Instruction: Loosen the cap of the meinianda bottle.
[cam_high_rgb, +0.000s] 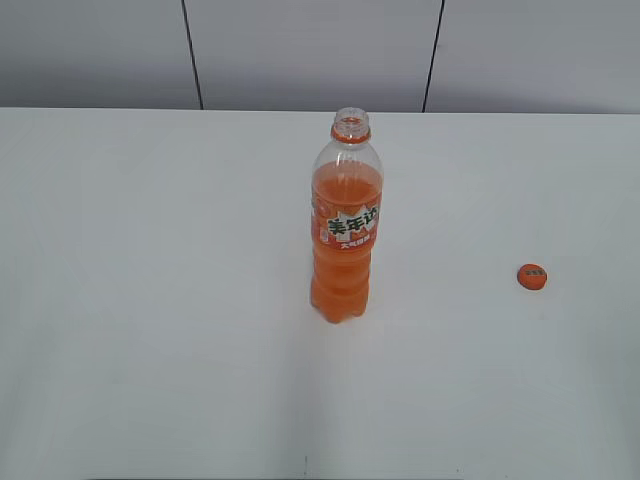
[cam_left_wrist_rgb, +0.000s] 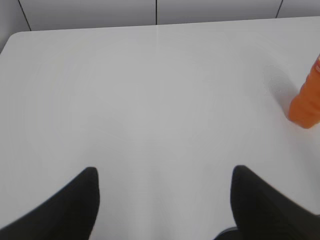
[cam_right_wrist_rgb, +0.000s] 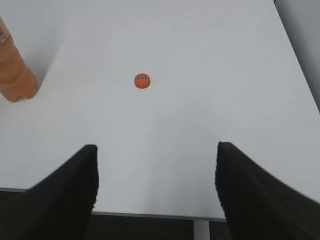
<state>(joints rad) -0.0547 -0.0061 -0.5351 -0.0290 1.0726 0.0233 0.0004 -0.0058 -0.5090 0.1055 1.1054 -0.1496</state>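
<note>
The meinianda bottle (cam_high_rgb: 346, 235) stands upright in the middle of the white table with its mouth bare and the orange neck ring showing. Its base shows at the right edge of the left wrist view (cam_left_wrist_rgb: 306, 102) and at the left edge of the right wrist view (cam_right_wrist_rgb: 14, 72). The orange cap (cam_high_rgb: 532, 276) lies on the table to the bottle's right, apart from it; it also shows in the right wrist view (cam_right_wrist_rgb: 142, 80). My left gripper (cam_left_wrist_rgb: 165, 172) is open and empty, left of the bottle. My right gripper (cam_right_wrist_rgb: 156, 150) is open and empty over the table's near edge. Neither gripper shows in the exterior view.
The white table (cam_high_rgb: 150, 300) ends at a grey panelled wall (cam_high_rgb: 300, 50) behind. Its near edge (cam_right_wrist_rgb: 150, 215) and right edge (cam_right_wrist_rgb: 295, 60) show in the right wrist view.
</note>
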